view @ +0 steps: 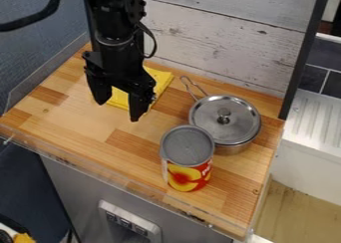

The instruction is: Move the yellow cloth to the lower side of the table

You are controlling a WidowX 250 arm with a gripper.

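The worktop (86, 117) offers its best landing ground toward its lower side, left of the can, where bare wood runs down to the clear rail (67, 157). Aim to set down short of that rail, so no edge of the fabric rides up over it.

The arm (120, 58) hangs over the upper left part, in front of the cloth. Because it masks part of the fabric, judge the grip by the edges that show on either side.

The lidded pan (233, 148) sits to the right, its wire handle (193, 86) pointing up and left toward the cloth. A pull dragged sideways could snag that loop; lift first, then travel down the left side.

The can (189, 177) stands upright just beside the pan, nearer the lower edge. Being tall, it would probably tip if brushed, so keep the path well to its left.

The yellow cloth (163, 78) lies flat in the upper left area, near the back wall. It calls for a low, vertical approach, pressing lightly until a fold gathers, then a firm pinch.

The claw (118, 111) is released, its two fingers spread with nothing gripped. Centre it over the fabric before closing, then lower gently and let go slowly.
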